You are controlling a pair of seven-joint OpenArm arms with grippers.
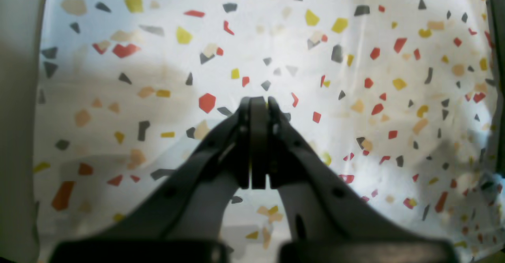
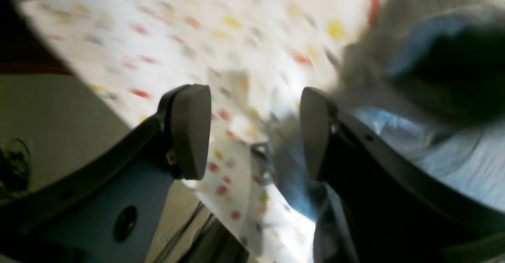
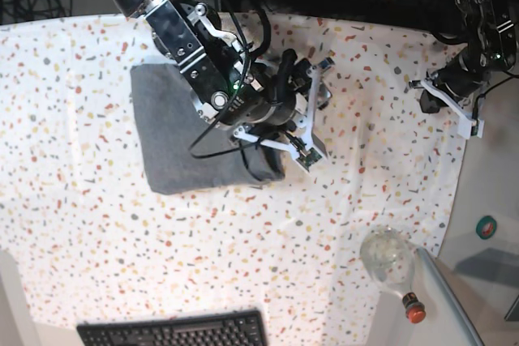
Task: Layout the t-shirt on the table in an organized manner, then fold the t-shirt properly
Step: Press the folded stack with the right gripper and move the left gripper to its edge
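Note:
The grey t-shirt (image 3: 190, 131) lies folded into a rough rectangle on the speckled table (image 3: 81, 224), left of centre in the base view. My right gripper (image 3: 315, 115) hovers just past the shirt's right edge, open with nothing between its fingers. In the right wrist view the right gripper (image 2: 252, 132) shows a wide gap over the table (image 2: 236, 26), with the blurred t-shirt (image 2: 367, 65) beside the right-hand finger. My left gripper (image 3: 450, 103) is far to the right, away from the shirt. The left wrist view shows the left gripper (image 1: 258, 101) shut on nothing above bare table (image 1: 355, 77).
A clear plastic bottle (image 3: 391, 261) with a red cap lies near the table's front right corner. A black keyboard (image 3: 174, 331) sits at the front edge. Cables and dark gear run along the back. The cloth ends close to the left arm on the right.

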